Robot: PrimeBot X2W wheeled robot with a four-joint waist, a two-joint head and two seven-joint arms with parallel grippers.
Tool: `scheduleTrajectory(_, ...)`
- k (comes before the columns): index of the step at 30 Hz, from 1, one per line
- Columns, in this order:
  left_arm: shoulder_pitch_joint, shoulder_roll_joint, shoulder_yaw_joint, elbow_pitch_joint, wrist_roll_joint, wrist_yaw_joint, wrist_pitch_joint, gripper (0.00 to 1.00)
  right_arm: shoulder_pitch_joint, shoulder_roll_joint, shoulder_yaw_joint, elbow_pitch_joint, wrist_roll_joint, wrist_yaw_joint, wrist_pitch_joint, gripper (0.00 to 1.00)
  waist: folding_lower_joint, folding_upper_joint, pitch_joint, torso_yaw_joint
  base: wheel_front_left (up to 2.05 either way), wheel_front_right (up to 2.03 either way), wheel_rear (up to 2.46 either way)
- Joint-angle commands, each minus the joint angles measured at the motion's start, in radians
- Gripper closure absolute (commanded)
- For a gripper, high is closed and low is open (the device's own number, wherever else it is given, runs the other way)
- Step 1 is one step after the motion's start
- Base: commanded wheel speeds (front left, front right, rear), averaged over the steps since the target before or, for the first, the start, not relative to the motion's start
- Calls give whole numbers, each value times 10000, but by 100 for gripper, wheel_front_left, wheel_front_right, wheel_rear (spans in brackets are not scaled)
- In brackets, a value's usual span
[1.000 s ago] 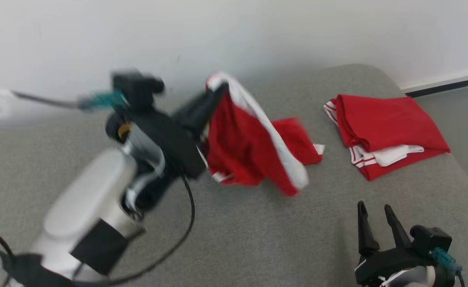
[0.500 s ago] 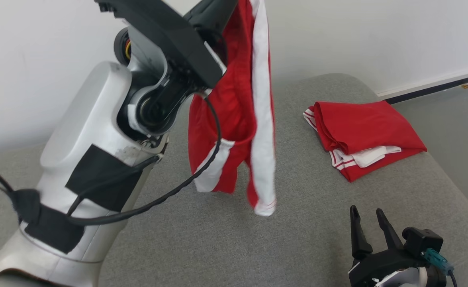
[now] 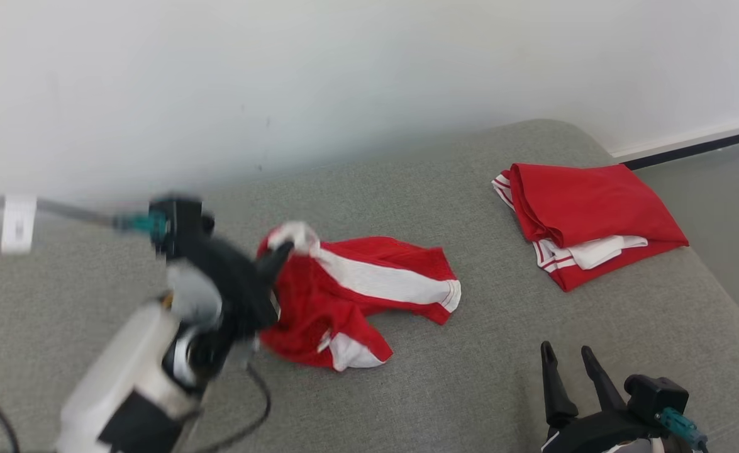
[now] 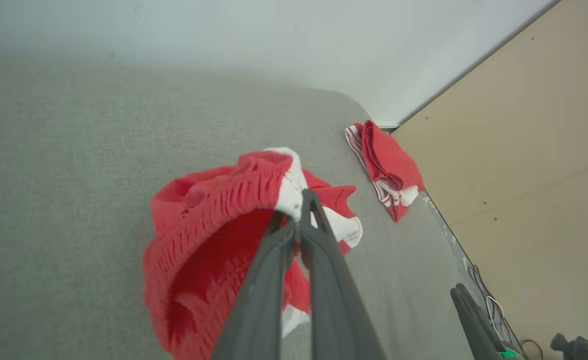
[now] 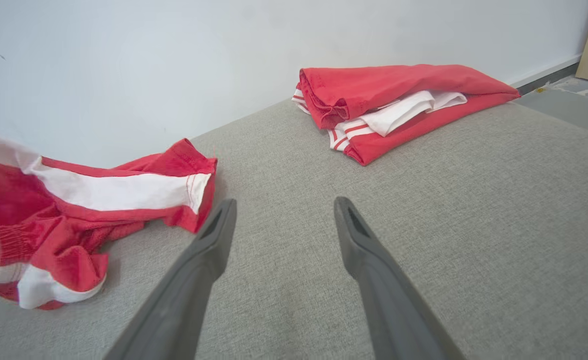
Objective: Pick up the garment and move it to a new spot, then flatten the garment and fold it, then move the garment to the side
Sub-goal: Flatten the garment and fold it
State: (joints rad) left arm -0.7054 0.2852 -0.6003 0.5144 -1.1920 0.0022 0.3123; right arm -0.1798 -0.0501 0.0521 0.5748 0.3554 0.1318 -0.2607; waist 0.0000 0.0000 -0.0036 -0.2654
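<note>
Relocation step, I judge: left gripper (image 4: 300,212) pinching red shorts (image 3: 369,283) at waistband (image 4: 243,187), heaped on cushion (image 3: 407,396). Right gripper (image 3: 565,349) spread (idle). Next: I release, flatten.

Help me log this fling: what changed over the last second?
The left gripper, shut on the waistband of the shorts throughout, swung them up off the grey cushion until they hung free, then brought them back down. They now lie crumpled, one leg spread toward the right. The right gripper stayed open and idle, and the folded red garment stayed put.
</note>
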Motion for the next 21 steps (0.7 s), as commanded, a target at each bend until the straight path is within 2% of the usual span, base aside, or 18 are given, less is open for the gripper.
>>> scheduleTrajectory(1, 242, 108, 48, -180, -96, -126, -108, 100, 145, -4, 14, -37, 37, -27, -57, 0, 0, 0, -20, 33, 0, 0, 0)
scheduleTrajectory(4, 1558, 568, 85, -1049, -55, -566, -740, 100, 315, 1, 16, -83, 90, -27, -53, 0, 0, 0, -43, 188, 0, 0, 0)
scheduleTrajectory(8, 3195, 1133, 226, -2334, -102, -718, -1506, 100, 424, 1, 150, -217, 214, -27, -52, 0, 0, 0, -48, 492, 0, 0, 0)
scheduleTrajectory(12, 4404, 1609, 195, -3551, 255, -722, -2155, 100, 398, -5, 161, -133, 292, -27, -52, 0, 0, 0, -36, 895, 0, 0, 0)
scheduleTrajectory(15, 4975, 1821, 280, -4169, 583, -544, -2717, 100, 206, 4, 247, -115, 301, -27, -52, 0, 0, 0, 16, 1209, 0, 0, 0)
scheduleTrajectory(21, 5540, 1784, 375, -4503, 785, -324, -3391, 100, -493, -44, 842, 240, 933, -27, -51, 0, 0, 0, 223, 1659, 0, 0, 0)
